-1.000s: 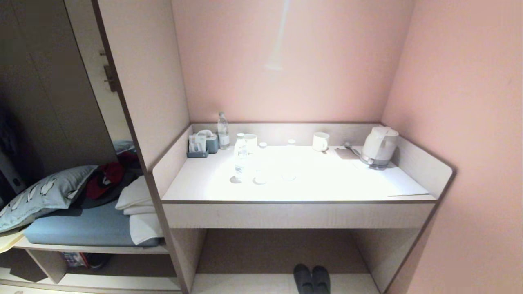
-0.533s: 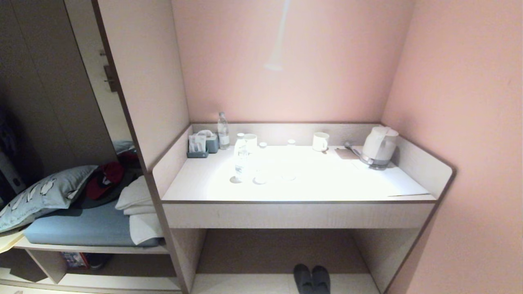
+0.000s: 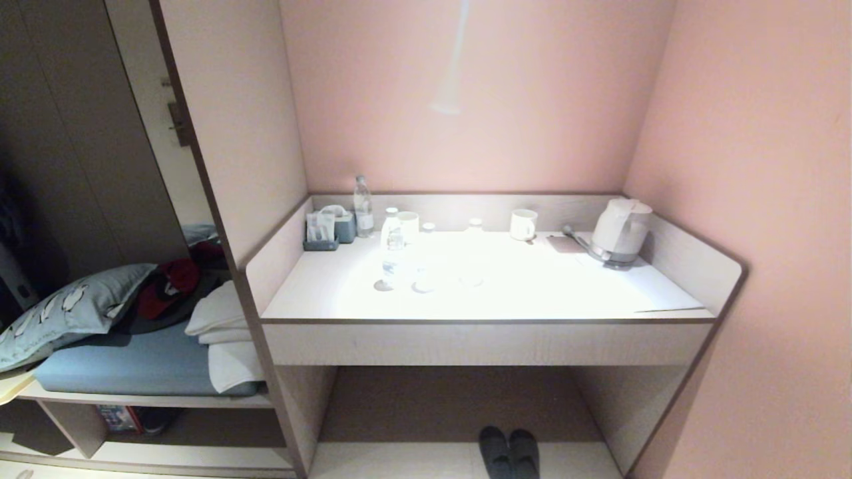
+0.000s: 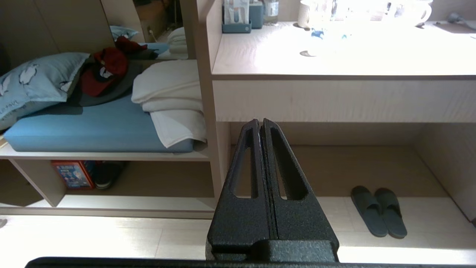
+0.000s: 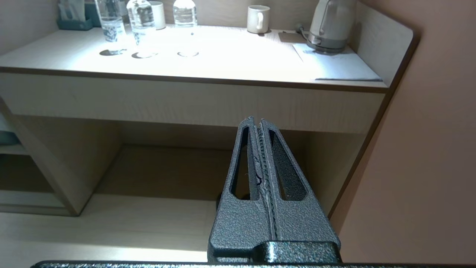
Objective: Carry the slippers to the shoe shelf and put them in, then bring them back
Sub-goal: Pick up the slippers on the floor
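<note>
Dark fabric slippers (image 4: 378,211) lie side by side on the floor under the desk (image 3: 486,342), toward its right wall, unheld, because left gripper (image 4: 262,124) and right gripper (image 5: 256,123) hang clamped empty, well short of them.

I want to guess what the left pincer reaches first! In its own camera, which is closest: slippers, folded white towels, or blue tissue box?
1. Slippers, on the floor under the desk.
2. Folded white towels, on the blue cushion.
3. Blue tissue box, at the desk's back.

The left pincer is shut.
</note>
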